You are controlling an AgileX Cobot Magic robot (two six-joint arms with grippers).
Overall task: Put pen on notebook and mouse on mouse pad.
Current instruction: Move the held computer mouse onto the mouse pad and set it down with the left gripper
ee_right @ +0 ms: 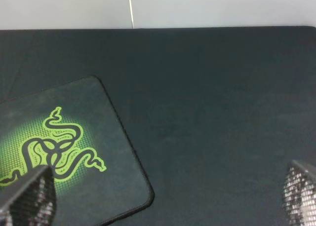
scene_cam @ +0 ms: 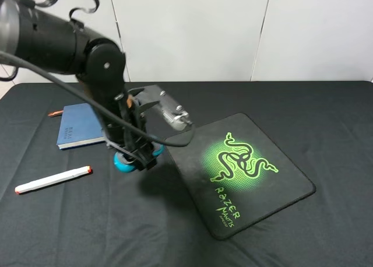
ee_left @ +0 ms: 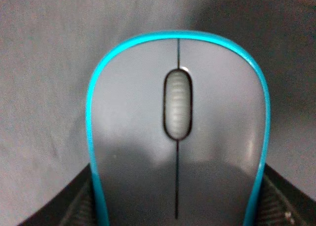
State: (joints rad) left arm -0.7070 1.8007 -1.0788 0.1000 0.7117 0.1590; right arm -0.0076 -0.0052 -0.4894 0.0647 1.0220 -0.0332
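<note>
The mouse, grey on top with teal sides, fills the left wrist view. My left gripper is shut on it, one dark finger against each side. In the high view the mouse shows as a teal patch under the left gripper, just left of the black mouse pad with its green logo. The white pen lies on the cloth at front left. Behind it is the dark blue notebook, partly covered by the arm. My right gripper is open over the cloth beside the mouse pad.
A black cloth covers the whole table, with a white wall behind it. The left arm and its cable hang over the space between notebook and pad. The right arm does not show in the high view.
</note>
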